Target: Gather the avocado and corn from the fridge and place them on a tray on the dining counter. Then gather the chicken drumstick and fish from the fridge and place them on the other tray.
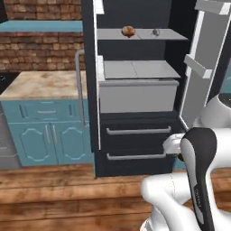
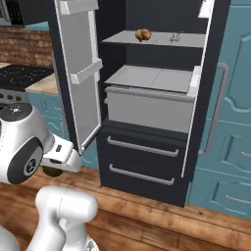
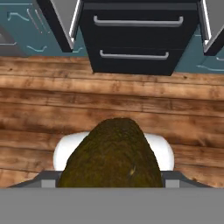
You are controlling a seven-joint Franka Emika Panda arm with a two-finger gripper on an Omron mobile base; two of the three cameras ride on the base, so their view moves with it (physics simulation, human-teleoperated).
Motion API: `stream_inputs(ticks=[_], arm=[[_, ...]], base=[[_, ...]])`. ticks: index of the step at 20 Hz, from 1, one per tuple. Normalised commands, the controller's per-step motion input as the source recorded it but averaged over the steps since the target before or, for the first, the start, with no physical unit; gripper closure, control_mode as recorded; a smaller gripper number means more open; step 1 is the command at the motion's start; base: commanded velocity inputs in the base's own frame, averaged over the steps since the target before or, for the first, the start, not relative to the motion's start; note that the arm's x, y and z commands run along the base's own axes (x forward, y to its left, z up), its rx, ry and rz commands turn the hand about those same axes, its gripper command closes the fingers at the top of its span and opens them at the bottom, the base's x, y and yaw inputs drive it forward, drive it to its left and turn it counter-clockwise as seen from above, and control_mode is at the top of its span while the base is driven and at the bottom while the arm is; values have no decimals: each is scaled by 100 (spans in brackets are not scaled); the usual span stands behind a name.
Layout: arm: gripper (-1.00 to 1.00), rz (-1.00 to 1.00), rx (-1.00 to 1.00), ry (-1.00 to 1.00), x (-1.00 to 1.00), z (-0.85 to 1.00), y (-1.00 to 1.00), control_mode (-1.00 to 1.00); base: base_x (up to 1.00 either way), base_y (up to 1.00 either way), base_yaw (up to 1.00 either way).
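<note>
Even, flat rendered light, soft faint shadows — no glare, slightly coarse and blurry throughout, fridge interior (image 1: pixel 135 18) dim

chicken drumstick (image 1: pixel 128 31) left of fish (image 1: pixel 155 32) on fridge (image 1: pixel 135 131) shelf.

Teal cabinets (image 1: pixel 40 135), wooden floor (image 3: pixel 109 100), brick wall (image 1: pixel 40 49)

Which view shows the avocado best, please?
The hand view: the avocado looms large and close, held in the pincer, with its rough brownish-green skin plain. The right base view gives a dark sliver under the white hand; the left base view, a speck.
</note>
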Motion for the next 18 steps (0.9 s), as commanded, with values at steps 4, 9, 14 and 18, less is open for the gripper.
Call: stream_inputs(ticks=[4,9,14,18], arm=[[100,0,0,0,0,0,0,100],[100,0,0,0,0,0,0,100],[100,0,0,0,0,0,0,100],[100,0,0,0,0,0,0,100]], base=[[-100,-2,14],[-100,0,13],[-100,0,12],[-100,0,9]])
